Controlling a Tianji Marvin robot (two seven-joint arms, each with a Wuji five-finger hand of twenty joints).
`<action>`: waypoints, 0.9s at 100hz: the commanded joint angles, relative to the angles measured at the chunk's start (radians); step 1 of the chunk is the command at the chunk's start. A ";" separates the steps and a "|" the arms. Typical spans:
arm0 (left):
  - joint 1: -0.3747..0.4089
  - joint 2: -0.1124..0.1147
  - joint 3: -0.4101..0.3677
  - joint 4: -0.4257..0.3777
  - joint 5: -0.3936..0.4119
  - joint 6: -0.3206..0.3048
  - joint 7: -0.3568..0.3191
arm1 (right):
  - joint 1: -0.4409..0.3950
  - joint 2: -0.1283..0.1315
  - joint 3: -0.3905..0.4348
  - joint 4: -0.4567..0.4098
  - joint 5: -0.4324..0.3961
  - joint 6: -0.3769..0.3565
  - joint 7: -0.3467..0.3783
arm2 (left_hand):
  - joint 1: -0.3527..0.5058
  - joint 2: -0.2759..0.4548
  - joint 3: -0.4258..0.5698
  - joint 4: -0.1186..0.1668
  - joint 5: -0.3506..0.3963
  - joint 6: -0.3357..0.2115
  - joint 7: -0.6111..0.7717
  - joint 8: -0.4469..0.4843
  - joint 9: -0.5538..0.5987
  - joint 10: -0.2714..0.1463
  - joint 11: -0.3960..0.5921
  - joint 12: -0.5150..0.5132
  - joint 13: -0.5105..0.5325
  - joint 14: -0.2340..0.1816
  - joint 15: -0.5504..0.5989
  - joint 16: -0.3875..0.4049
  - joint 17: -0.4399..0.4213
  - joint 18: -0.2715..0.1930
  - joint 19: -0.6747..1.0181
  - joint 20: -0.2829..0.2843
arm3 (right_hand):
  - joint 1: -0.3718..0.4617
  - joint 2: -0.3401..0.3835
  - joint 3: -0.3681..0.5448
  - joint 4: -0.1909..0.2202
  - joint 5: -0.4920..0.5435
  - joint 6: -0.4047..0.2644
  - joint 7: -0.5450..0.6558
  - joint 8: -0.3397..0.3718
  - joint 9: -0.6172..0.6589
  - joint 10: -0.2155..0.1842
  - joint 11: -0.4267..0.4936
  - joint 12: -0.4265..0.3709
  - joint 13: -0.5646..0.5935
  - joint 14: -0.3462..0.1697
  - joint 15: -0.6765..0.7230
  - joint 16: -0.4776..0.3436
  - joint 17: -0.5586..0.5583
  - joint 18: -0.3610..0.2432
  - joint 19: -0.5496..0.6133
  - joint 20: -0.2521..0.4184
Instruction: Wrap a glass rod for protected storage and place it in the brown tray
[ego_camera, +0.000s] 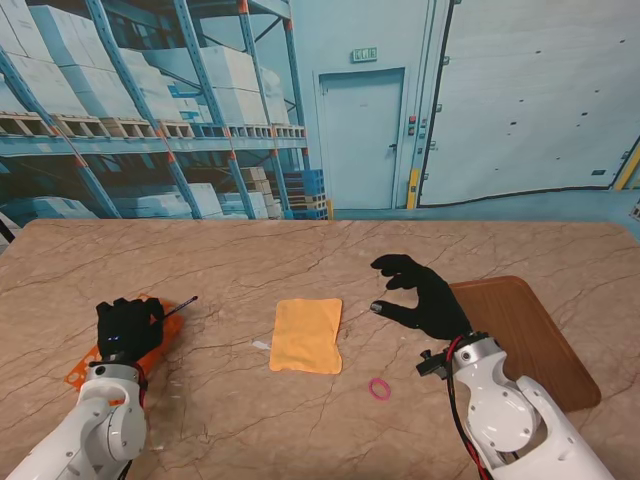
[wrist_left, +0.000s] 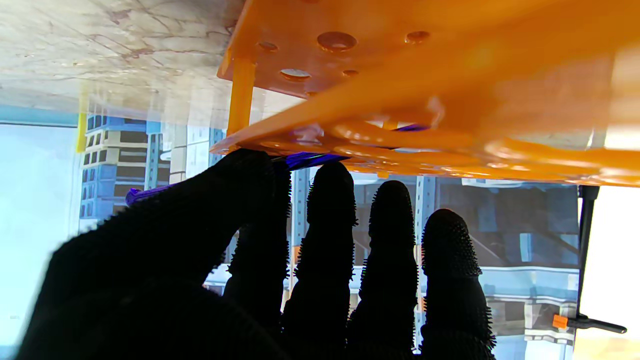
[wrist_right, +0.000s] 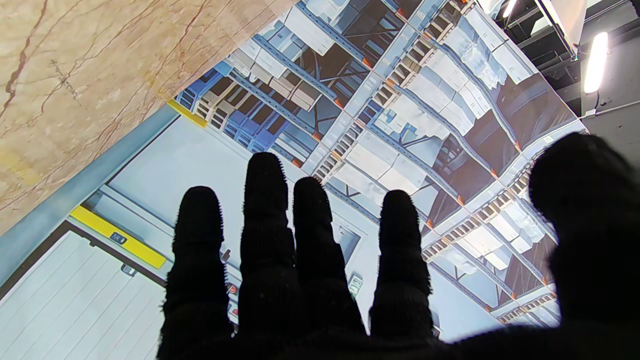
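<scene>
The white right arm (ego_camera: 520, 420) rises from the near right corner and carries the right hand (ego_camera: 425, 297), gloved in black knit, raised over the table (ego_camera: 300, 250) with palm tilted down and to the left. This hand is empty: four fingers (wrist_right: 265, 200) are extended and slightly spread, the thumb (wrist_right: 575, 200) is set well apart, and nothing lies between them. The left hand (ego_camera: 128, 328), in the same black glove, sits on the orange rack (ego_camera: 85, 370) at the near left. Its fingers (wrist_left: 330, 200) are curled with the tips against the rack's edge, and the thumb (wrist_left: 200, 210) presses the rod (ego_camera: 181, 305) against the index finger, so this hand grips the rod. The rod is thin, straight and dark; it appears blue-violet in the left wrist view (wrist_left: 305, 160). One end projects from the hand to the right and away from me, above the table. The rack is glossy orange plastic, a flat plate pierced with round holes on short posts. The cloth (ego_camera: 306, 335) is a yellow-orange rectangle lying flat at the table centre. The pink ring (ego_camera: 380, 388) lies near the cloth, toward me. The tray (ego_camera: 530, 330) is brown, flat, with rounded corners, and lies at the right beside the right hand. The table top is beige veined marble.
</scene>
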 joint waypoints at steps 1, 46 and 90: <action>0.011 -0.003 0.004 0.009 0.000 -0.006 -0.012 | -0.006 -0.004 -0.001 -0.008 -0.002 -0.002 -0.002 | 0.030 -0.027 -0.007 -0.039 0.049 -0.002 0.092 0.008 0.020 -0.020 -0.009 0.008 0.005 0.017 0.008 0.013 -0.004 0.018 0.018 -0.006 | -0.034 -0.039 0.013 0.031 0.009 0.000 -0.005 0.003 0.019 0.000 0.007 0.010 0.033 -0.002 0.021 0.011 -0.004 -0.006 0.029 0.007; 0.030 -0.007 -0.026 -0.023 -0.008 -0.067 0.010 | -0.006 -0.005 -0.001 -0.008 -0.002 -0.002 -0.003 | -0.005 -0.049 0.069 -0.026 0.044 0.016 0.133 0.047 0.045 -0.020 -0.007 0.052 0.016 0.019 0.019 0.019 -0.001 0.024 0.029 -0.002 | -0.034 -0.030 0.012 0.031 0.009 -0.002 -0.005 0.003 0.020 -0.001 0.007 0.010 0.033 -0.001 0.021 0.011 -0.004 -0.007 0.029 0.008; 0.059 -0.012 -0.061 -0.081 -0.026 -0.123 0.010 | -0.009 -0.005 0.001 -0.012 -0.002 -0.002 -0.006 | -0.021 -0.059 0.098 -0.011 0.045 0.017 0.141 0.062 0.054 -0.019 -0.009 0.060 0.023 0.020 0.021 0.021 -0.001 0.027 0.028 -0.001 | -0.031 -0.023 0.007 0.032 0.010 -0.001 -0.005 0.003 0.020 -0.001 0.007 0.009 0.033 -0.001 0.022 0.011 -0.004 -0.007 0.029 0.008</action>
